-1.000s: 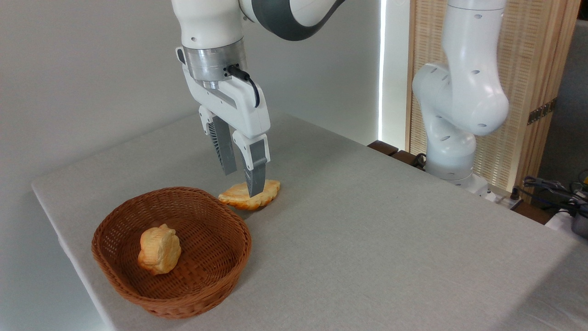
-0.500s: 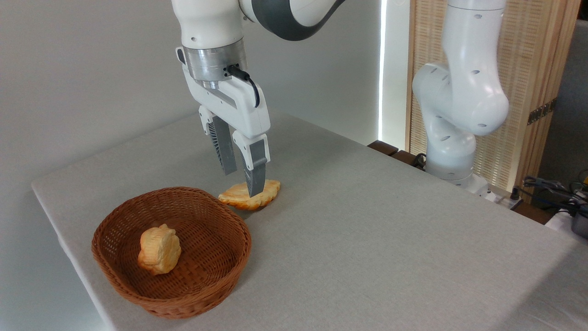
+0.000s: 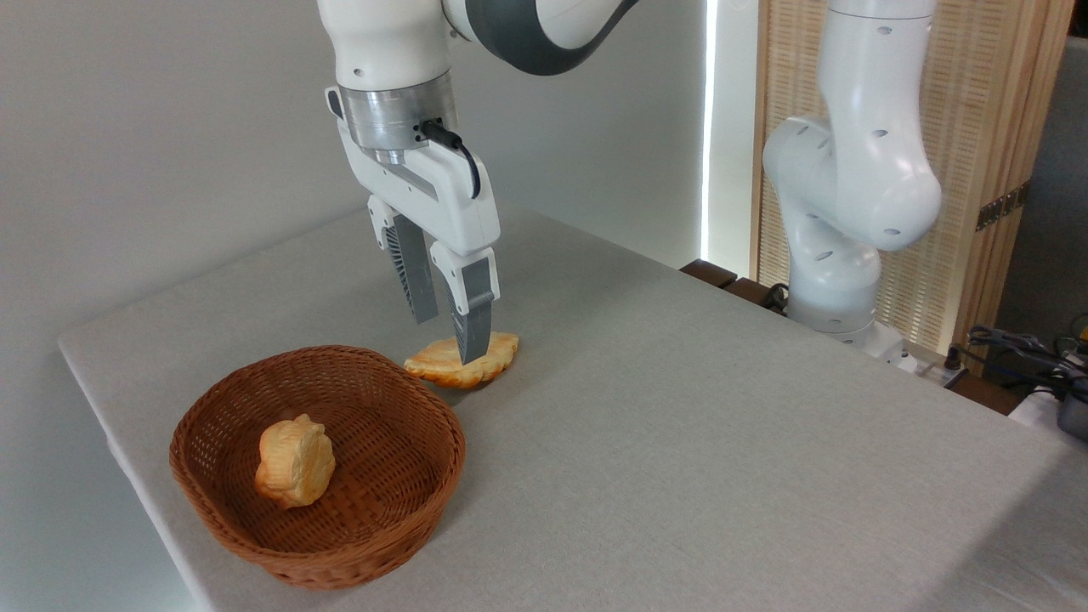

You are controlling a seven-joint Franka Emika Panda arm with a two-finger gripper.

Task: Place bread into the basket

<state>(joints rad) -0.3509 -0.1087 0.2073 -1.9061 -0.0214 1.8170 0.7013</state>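
The scene is evenly and softly lit, bright without harshness. A strip of daylight (image 3: pixel 709 127) beside the slatted wooden panel (image 3: pixel 977 170) is blown out to pure white. Shadows on the grey table (image 3: pixel 680 442) are faint and diffuse: a soft one lies to the right of the basket (image 3: pixel 319 463), another under the bread (image 3: pixel 463 361). Focus is sharp throughout, with no visible motion blur or edge distortion.
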